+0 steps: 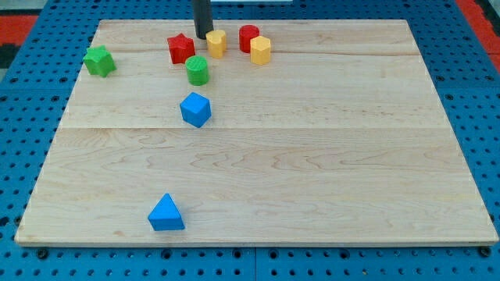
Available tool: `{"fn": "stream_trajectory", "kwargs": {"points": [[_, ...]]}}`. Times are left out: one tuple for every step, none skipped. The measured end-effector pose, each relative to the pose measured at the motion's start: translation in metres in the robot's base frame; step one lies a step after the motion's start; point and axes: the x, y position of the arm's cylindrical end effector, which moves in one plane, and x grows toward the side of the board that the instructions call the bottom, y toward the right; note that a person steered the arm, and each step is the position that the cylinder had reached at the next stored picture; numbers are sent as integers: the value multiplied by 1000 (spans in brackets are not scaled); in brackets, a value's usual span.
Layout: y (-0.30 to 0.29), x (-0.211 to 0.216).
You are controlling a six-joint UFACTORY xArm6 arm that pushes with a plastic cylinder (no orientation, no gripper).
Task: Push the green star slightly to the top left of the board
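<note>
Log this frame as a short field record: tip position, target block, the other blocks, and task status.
tip: my tip, view's top, between red star block and yellow block
target: green star block, upper left on wooden board, untouched
nearby: green cylinder, red cylinder, second yellow block
lower: blue cube, blue triangular block
status: push not begun

Pale wooden board (pixel 312 156), laid over a blue pegboard (pixel 23 117). Scattered directly on the planks, eight blocks — green star (pixel 99 61) at ten o'clock near the view's left edge; red star (pixel 180 49), yellow block (pixel 216 43), red cylinder (pixel 249 37) and yellow hexagon (pixel 260 50) clustered around twelve. Green cylinder (pixel 198 71) just below them, blue cube (pixel 195 109) nearer centre, blue triangle (pixel 166 214) at seven o'clock.
</note>
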Motion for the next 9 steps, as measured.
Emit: {"fn": "stream_trajectory", "kwargs": {"points": [[0, 9], [-19, 0], [-69, -26], [-153, -26], [-159, -13], [-148, 24], [-80, 63], [-109, 112], [-214, 126]]}}
